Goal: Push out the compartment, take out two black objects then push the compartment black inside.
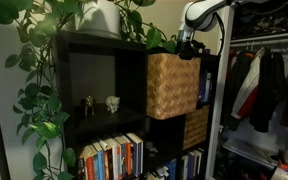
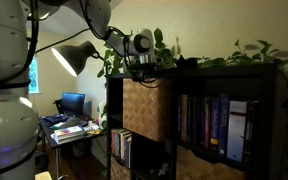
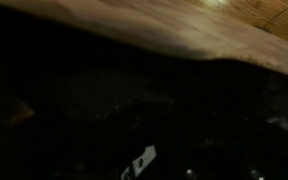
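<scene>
Black shelving, greenery and a desk corner

In an exterior view the black shelf unit point(image 1: 104, 38) carries a white pot point(image 1: 102, 18) on top, and leafy vines point(image 1: 36, 70) trail down its side. 1 open cell holds 2 small figurines, a dark one point(image 1: 89, 103) beside a pale one point(image 1: 112, 102). The cell below is packed with upright books point(image 1: 112, 158). A darker woven bin point(image 1: 195, 127) sits in a lower cell, and clothes point(image 1: 264, 85) hang beside the unit. In an exterior view a lamp point(image 2: 76, 57) leans above a desk point(image 2: 69, 128) with a monitor point(image 2: 73, 102).

Black shelf unit point(image 1: 99, 65), books point(image 1: 112, 157), trailing plant point(image 1: 39, 85); hanging clothes point(image 1: 264, 85); desk point(image 2: 69, 128), monitor point(image 2: 72, 102), lamp point(image 2: 76, 57).
</scene>
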{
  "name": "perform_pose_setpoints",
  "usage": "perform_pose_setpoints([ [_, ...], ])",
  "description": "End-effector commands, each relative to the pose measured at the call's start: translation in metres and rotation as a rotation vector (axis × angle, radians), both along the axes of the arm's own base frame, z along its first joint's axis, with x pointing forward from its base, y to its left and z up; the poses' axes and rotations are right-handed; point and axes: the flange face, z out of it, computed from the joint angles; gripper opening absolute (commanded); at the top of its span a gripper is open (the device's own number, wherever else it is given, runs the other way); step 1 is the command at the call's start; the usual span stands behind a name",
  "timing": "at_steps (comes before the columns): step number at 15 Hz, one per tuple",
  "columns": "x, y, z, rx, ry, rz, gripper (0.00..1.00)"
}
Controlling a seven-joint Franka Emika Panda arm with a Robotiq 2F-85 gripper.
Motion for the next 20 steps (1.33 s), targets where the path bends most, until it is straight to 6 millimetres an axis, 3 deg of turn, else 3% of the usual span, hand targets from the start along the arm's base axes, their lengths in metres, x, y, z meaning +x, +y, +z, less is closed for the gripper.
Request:
perform_pose_setpoints([
  [1, -0.009, -0.001, 0.017, 0.027, 0.029, 0.024, 0.03],
  [6, -0.017, 0.000, 0.047, -0.007, 0.041, 0.029, 0.03],
  [13, -0.032, -0.003, 0.120, -0.132, -0.013, 0.025, 0.03],
  [20, -0.035, -0.011, 0.184, -0.232, -0.137, 0.003, 0.03],
])
